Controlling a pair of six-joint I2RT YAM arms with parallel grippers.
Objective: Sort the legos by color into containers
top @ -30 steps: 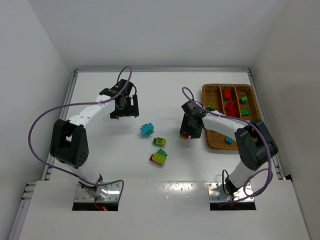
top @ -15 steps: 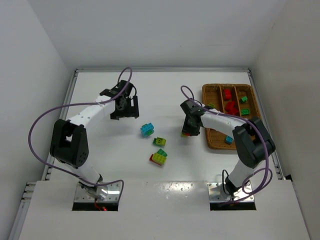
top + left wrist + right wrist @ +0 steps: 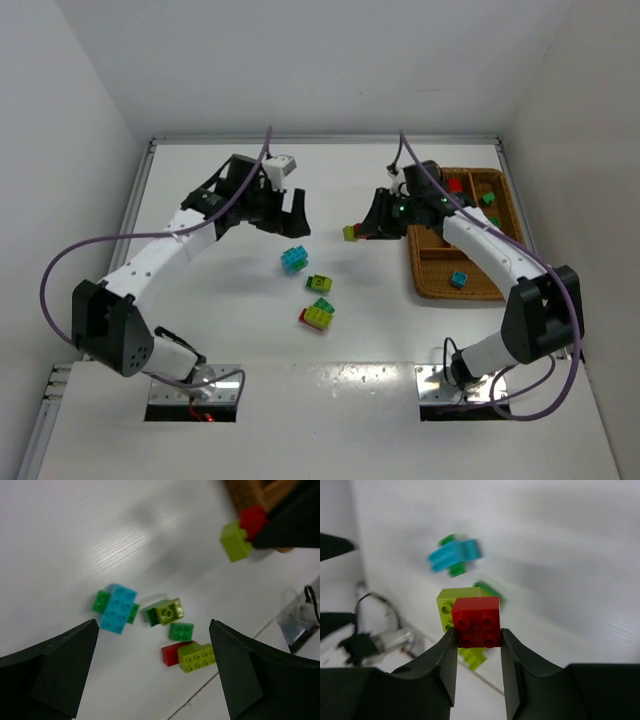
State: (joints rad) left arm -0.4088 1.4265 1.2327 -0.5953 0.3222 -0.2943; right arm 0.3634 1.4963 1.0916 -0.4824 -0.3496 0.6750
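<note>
My right gripper (image 3: 364, 229) (image 3: 477, 636) is shut on a red brick (image 3: 476, 621) with a yellow-green brick (image 3: 446, 609) stuck to it, held in the air left of the wicker tray (image 3: 430, 283); the stack also shows in the left wrist view (image 3: 236, 541). My left gripper (image 3: 286, 214) (image 3: 155, 670) is open and empty, above the loose legos. On the table lie a cyan-and-green stack (image 3: 294, 259) (image 3: 115, 607), a green and yellow-green pair (image 3: 319, 283) (image 3: 166, 612), a small green brick (image 3: 324, 304) (image 3: 181, 631) and a red and yellow-green pair (image 3: 316, 317) (image 3: 190, 656).
The tray's compartments hold red bricks (image 3: 462, 214), green bricks (image 3: 489, 199) and a cyan brick (image 3: 458, 279). White walls enclose the table on three sides. A raised white ledge runs along the near edge by the arm bases.
My right gripper has lifted the red and yellow-green stack off the table and swung it up and away. My left arm has reached right, towards the table's middle.
</note>
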